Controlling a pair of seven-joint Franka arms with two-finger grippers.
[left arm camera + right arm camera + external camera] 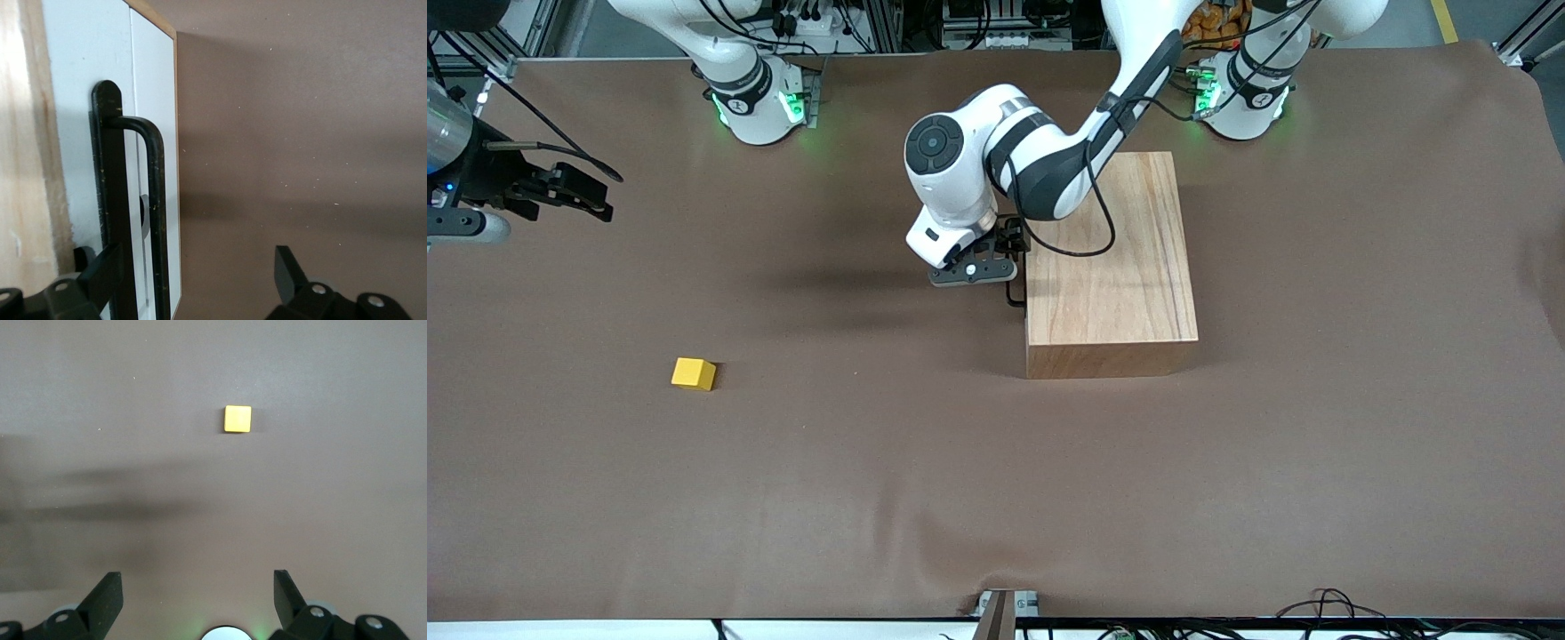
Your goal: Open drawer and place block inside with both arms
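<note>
Brown tabletop [978,462]. Cabinet [1112,267] sits toward left arm's end; drawer [153,100] shut, white front faces right arm's end. Left gripper [193,280] at the front, jaws wide, straddling black handle [155,220], whose long axis runs along the front. Right gripper [197,597] spread wide, holding nothing, high over table edge. Block [694,373] flat on table, well apart from cabinet, nearer front camera.

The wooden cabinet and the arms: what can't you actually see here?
- Cabinet inside: front view, drawer shut.
- Handle lower end: left wrist view, cut by edge.
- Left gripper jaws: front view, hidden under its wrist.
- Right gripper: front view, arm cut by edge.
</note>
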